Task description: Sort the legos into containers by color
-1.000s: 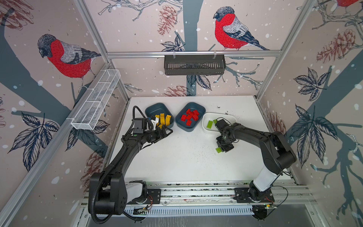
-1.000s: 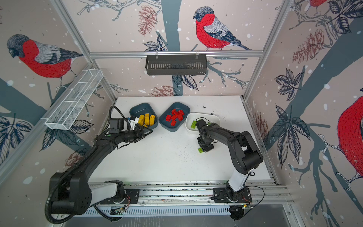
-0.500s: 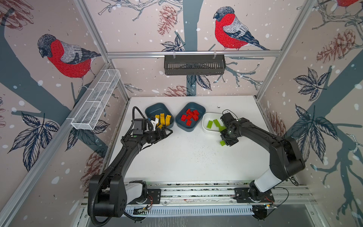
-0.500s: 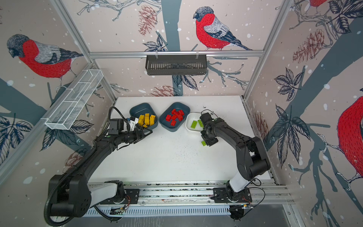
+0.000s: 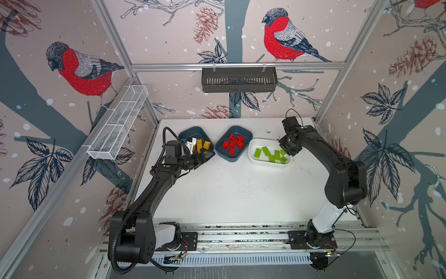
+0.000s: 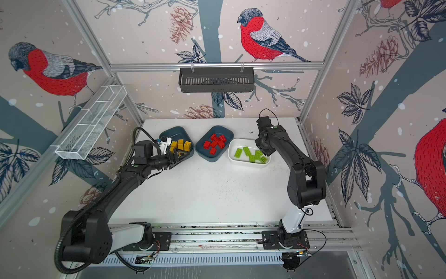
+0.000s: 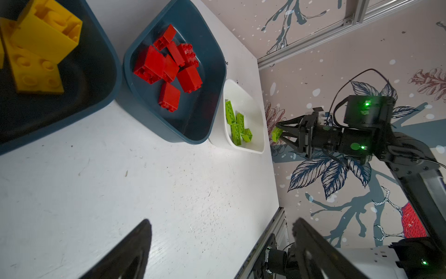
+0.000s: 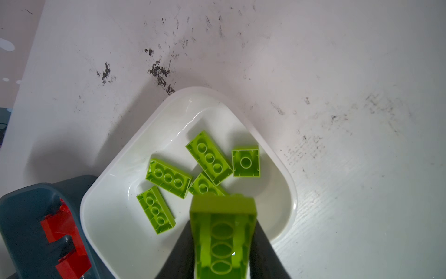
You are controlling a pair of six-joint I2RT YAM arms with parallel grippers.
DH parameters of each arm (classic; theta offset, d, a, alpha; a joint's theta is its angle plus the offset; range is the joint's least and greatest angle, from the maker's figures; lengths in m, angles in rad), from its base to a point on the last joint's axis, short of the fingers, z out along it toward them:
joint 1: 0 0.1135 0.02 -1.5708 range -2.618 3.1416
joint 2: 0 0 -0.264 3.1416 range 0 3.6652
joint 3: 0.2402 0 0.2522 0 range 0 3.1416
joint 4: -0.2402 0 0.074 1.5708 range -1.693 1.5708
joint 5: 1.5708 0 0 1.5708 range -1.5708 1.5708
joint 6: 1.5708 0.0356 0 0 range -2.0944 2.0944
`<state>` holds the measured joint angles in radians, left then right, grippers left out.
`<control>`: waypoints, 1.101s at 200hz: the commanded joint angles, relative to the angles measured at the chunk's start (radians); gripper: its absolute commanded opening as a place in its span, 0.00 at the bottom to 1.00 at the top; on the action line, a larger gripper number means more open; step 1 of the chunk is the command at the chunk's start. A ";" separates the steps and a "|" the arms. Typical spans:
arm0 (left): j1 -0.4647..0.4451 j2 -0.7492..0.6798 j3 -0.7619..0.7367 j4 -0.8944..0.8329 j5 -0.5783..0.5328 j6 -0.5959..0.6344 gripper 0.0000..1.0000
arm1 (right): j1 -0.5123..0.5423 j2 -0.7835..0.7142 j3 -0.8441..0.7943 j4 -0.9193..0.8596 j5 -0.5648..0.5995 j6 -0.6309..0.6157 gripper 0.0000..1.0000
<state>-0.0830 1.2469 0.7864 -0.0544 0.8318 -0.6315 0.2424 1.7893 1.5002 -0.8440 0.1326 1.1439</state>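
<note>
My right gripper (image 8: 222, 227) is shut on a lime green oblong lego (image 8: 223, 236) and holds it just above the right end of the white container (image 8: 115, 229). Several green legos (image 5: 271, 155) lie in that container (image 5: 268, 140). Red legos (image 5: 233, 142) fill the middle teal container (image 5: 237, 157), and yellow legos (image 5: 202, 146) lie in the left teal container (image 5: 190, 132). My left gripper (image 7: 222, 220) is open and empty, high over the table by the left container's front edge. In both top views the held lego (image 6: 259, 152) shows at the right gripper (image 6: 261, 152).
A black slotted basket (image 5: 239, 79) hangs on the back rail. A white wire-mesh rack (image 5: 118, 125) runs along the left wall. The arms' base rail (image 5: 241, 238) lines the table's front edge.
The right gripper has carried the green lego up from the table, back and to the right, to above the white container's right end. The left arm has moved only a little.
</note>
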 commanded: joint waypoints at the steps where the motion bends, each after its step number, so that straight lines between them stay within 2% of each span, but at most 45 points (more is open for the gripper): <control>1: -0.009 0.021 0.028 0.087 0.010 -0.030 0.91 | -0.017 0.056 0.020 0.057 -0.068 -0.072 0.30; 21: -0.015 0.040 0.048 0.091 0.006 -0.025 0.91 | -0.005 0.130 0.068 0.104 -0.112 -0.105 0.31; 47: -0.015 0.061 0.065 0.084 0.005 -0.018 0.91 | 0.018 0.209 0.129 0.095 -0.098 -0.128 0.33; 67: -0.015 0.066 0.068 0.076 0.000 -0.009 0.91 | 0.019 0.228 0.126 0.121 -0.124 -0.120 0.40; 86: -0.015 0.076 0.068 0.077 0.001 -0.005 0.91 | 0.018 0.235 0.125 0.132 -0.134 -0.112 0.52; 109: -0.015 0.089 0.072 0.076 0.002 0.001 0.91 | 0.018 0.232 0.126 0.139 -0.143 -0.117 0.60; 145: -0.015 0.113 0.102 0.047 -0.002 0.031 0.91 | 0.005 0.162 0.104 0.135 -0.146 -0.152 0.64; 173: -0.005 0.135 0.173 -0.067 -0.065 0.127 0.91 | -0.021 0.045 0.039 0.165 -0.153 -0.290 0.71; 202: 0.033 0.157 0.275 -0.277 -0.296 0.319 0.92 | -0.072 -0.101 -0.092 0.262 -0.144 -0.530 0.81; 220: 0.086 0.145 0.269 -0.300 -0.442 0.393 0.92 | -0.087 -0.207 -0.213 0.377 -0.090 -0.723 0.86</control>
<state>-0.0471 1.4002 1.0481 -0.2367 0.6300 -0.4057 0.1692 1.6855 1.3964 -0.6193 -0.0185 0.7227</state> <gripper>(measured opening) 0.920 0.833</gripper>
